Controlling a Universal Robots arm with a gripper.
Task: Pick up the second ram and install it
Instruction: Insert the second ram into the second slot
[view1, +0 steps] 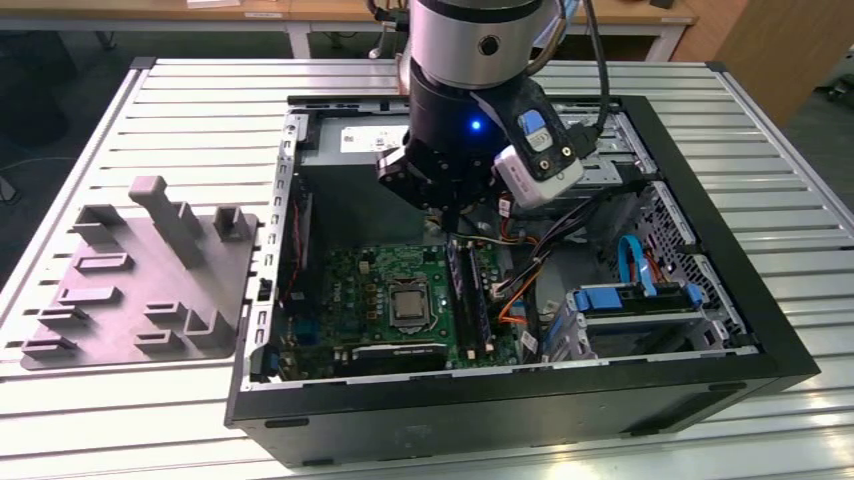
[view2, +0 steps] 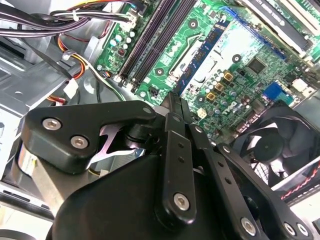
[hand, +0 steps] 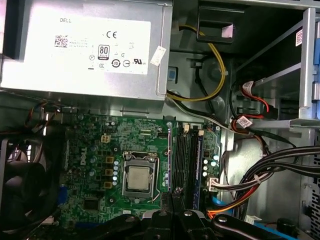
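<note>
Pickup looks done but seating is left: the black two-fingered hand (view1: 454, 232) hangs over the long black memory slots (hand: 179, 155) of the green motherboard (hand: 90, 150), fingers (view2: 176, 147) pinched narrow on a thin dark edge, seemingly the second ram (view2: 173, 102).

Robotics lab / workshop.
Slatted alu worktop (view1: 801, 200) w/ opened PC case (view1: 507, 410), grey jig (view1: 134, 290), robot arm (view1: 474, 40); wood desks (view1: 334, 12) in bkgd.

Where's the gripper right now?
The gripper hangs inside the open case over the memory slots, on the exterior view's right of the processor socket.
</note>
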